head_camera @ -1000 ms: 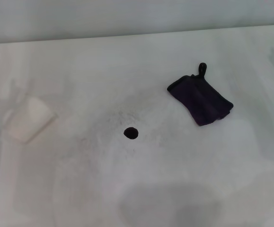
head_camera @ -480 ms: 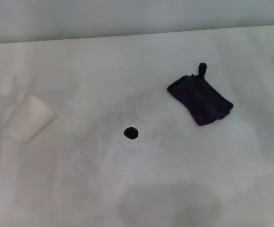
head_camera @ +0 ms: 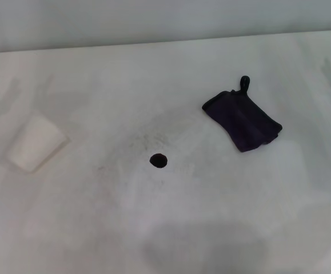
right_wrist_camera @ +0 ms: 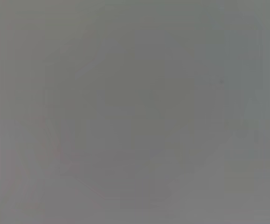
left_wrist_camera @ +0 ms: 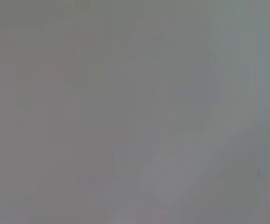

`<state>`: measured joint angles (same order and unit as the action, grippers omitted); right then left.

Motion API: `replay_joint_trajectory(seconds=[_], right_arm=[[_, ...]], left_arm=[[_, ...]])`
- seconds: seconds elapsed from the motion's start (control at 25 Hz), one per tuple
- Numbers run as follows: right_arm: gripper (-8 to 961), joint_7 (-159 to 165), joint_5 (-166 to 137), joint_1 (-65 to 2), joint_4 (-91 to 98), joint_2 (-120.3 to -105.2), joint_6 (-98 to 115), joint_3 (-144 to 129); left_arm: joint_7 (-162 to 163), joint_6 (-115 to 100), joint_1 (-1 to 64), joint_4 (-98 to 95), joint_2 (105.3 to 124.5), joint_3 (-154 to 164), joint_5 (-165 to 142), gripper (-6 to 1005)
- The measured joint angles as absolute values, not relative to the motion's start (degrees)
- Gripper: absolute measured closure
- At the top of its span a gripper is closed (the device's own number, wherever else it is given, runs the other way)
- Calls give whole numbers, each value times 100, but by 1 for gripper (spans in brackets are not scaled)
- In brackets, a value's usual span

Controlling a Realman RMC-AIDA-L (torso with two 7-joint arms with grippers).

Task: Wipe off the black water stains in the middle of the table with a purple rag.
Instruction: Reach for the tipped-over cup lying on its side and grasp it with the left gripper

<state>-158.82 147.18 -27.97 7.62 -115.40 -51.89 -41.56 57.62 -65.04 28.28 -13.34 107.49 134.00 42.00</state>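
Note:
The black water stain is a small round blot near the middle of the white table. The purple rag lies folded to the right of it and a little farther back, its dark loop pointing to the far side. Neither gripper shows in the head view. Both wrist views are plain grey and show nothing I can name.
A pale translucent cup lies on its side at the left of the table. Faint grey speckled smudges spread around the blot. The table's far edge runs along the top of the head view.
The rag, blot and cup have stayed put. A tiny dark thing now shows at the head view's upper right edge.

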Motion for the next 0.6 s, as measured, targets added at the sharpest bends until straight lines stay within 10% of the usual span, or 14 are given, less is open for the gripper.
replay_joint_trajectory(seconds=[0.32,0.6], right_arm=[[80,-15882,14722,-2864,784,-11547,-5104,-4157],[81,-15882,14722,-3017,819,-11542,-4826,-4157]], left_arm=[[8221,-6647,3892,-194,10100,13861,1950,116],[9392,-7352,4893,1867,10440,15842,2068,122]])
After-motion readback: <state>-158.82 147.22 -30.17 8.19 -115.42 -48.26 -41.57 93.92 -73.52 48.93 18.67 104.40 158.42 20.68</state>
